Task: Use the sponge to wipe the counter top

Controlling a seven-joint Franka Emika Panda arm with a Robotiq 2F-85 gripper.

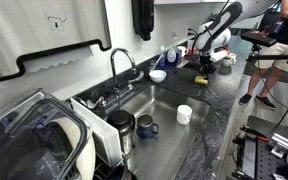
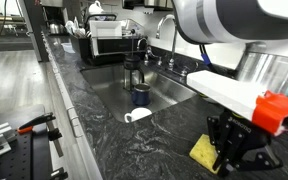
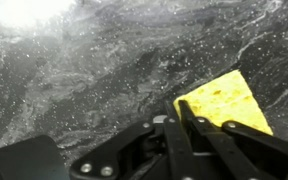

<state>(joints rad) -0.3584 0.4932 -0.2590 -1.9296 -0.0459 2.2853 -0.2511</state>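
the yellow sponge point(image 3: 224, 100) lies flat on the dark, veined worktop point(image 3: 94, 70), at 3 o'clock in the wrist view. the fingers point(image 3: 184, 128) meet its left edge with tips drawn close. we cannot tell whether they pinch it. in an exterior view the sink point(image 2: 106, 92) sits at 10 o'clock from the sponge, with a white cup point(image 2: 137, 116) inside.

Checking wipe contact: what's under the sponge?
Dark counter top shows around the sponge, which lies flat on it. The fingers cover its near edge; contact underneath is hidden.
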